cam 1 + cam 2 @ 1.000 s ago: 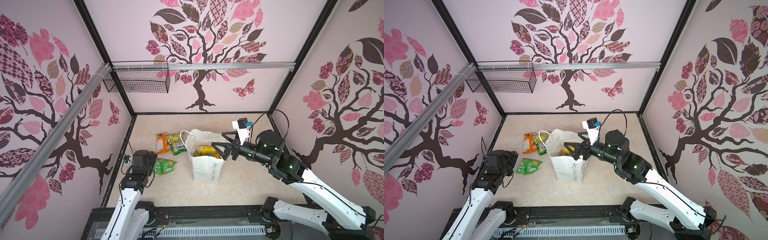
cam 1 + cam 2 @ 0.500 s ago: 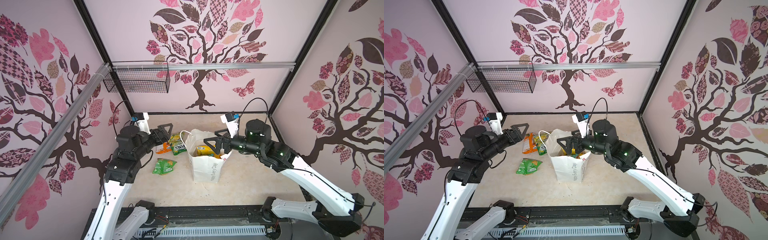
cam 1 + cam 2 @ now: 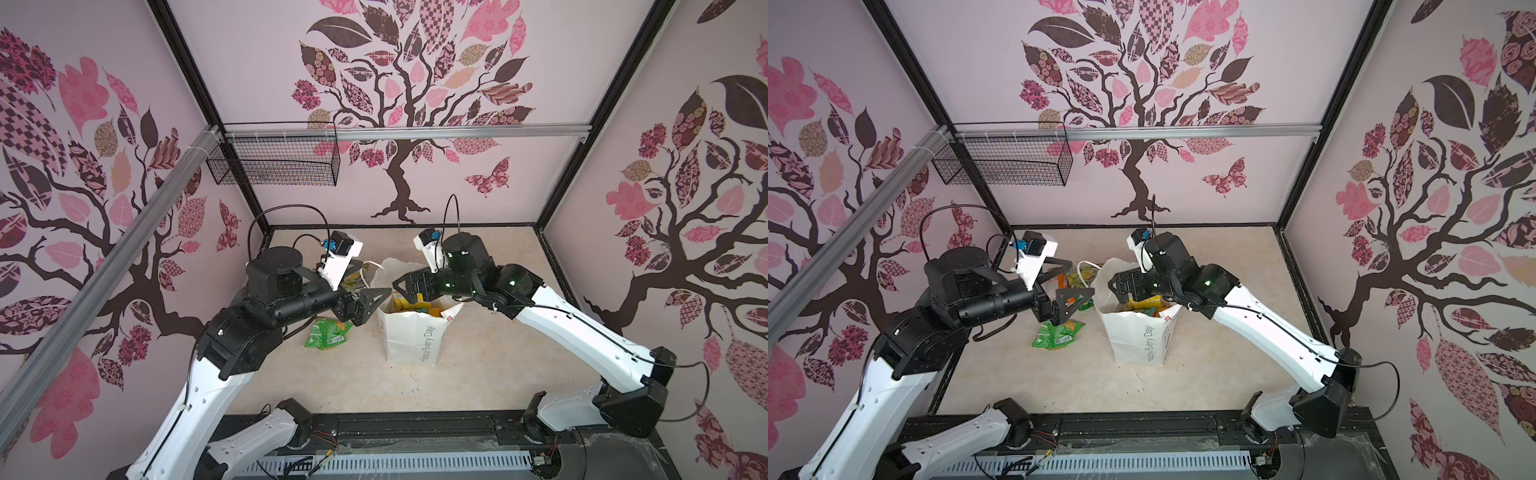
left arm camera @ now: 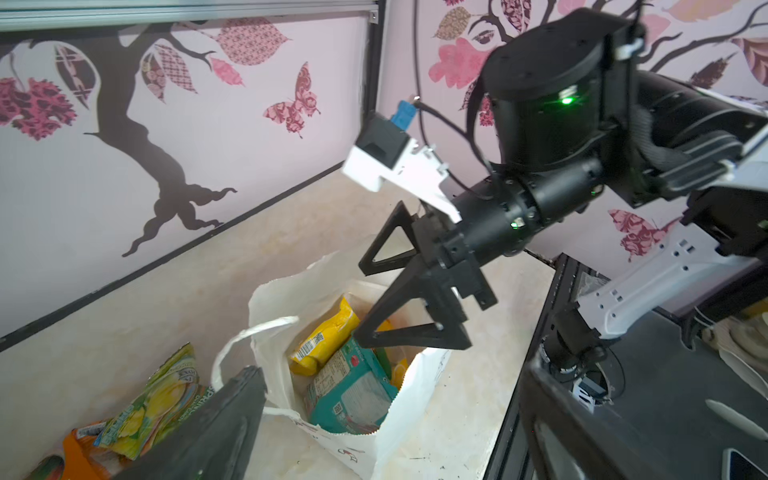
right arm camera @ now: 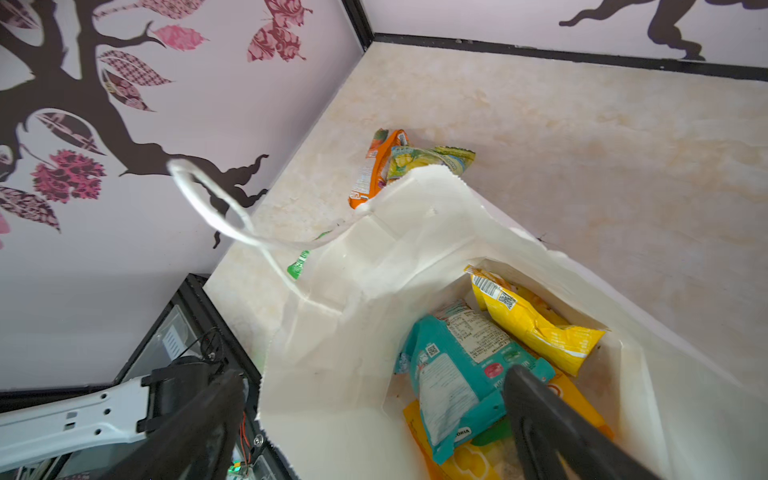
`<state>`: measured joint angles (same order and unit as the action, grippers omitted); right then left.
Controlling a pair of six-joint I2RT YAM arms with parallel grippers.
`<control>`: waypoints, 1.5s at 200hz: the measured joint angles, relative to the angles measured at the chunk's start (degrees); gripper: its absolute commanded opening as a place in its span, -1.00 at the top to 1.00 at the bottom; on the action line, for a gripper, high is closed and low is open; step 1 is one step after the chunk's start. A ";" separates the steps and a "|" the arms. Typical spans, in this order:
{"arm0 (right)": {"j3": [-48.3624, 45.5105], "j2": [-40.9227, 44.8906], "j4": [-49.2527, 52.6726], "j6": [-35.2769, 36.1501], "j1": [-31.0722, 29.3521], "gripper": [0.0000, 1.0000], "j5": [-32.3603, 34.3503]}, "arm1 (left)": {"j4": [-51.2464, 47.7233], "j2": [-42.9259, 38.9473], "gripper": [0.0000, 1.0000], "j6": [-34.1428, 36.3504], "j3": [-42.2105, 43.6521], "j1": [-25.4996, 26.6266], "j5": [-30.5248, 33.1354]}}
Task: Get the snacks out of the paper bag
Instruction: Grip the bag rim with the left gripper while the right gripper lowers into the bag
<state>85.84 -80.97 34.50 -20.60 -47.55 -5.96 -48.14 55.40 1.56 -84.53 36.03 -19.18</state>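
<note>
While the left tool (image 3: 1068,282) hovers released beside the paper bag (image 3: 409,336), the right tool (image 4: 362,301), also released, sits nearer, just above the teal snack (image 5: 453,370) inside.

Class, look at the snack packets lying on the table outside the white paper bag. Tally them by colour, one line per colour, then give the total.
Orange packet: 1
Green-yellow packet: 1
Green packet: 1
Total: 3
</note>
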 measured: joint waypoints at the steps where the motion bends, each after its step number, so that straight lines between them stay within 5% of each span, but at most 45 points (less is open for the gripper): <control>1: 0.00 -0.13 0.04 0.02 0.00 -0.99 0.07 | -0.13 0.02 -0.97 0.26 0.00 0.31 0.13; 43: -1.62 -2.49 0.79 1.62 0.00 -0.99 1.11 | -1.70 0.22 -0.97 4.50 0.00 5.20 3.48; 300: -8.31 -22.25 0.87 6.99 0.00 -0.99 3.43 | -1.22 2.99 -0.97 5.81 0.04 7.21 10.16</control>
<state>77.54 -103.22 35.38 -13.61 -47.55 -2.52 -49.36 58.39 7.38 -84.49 43.24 -9.02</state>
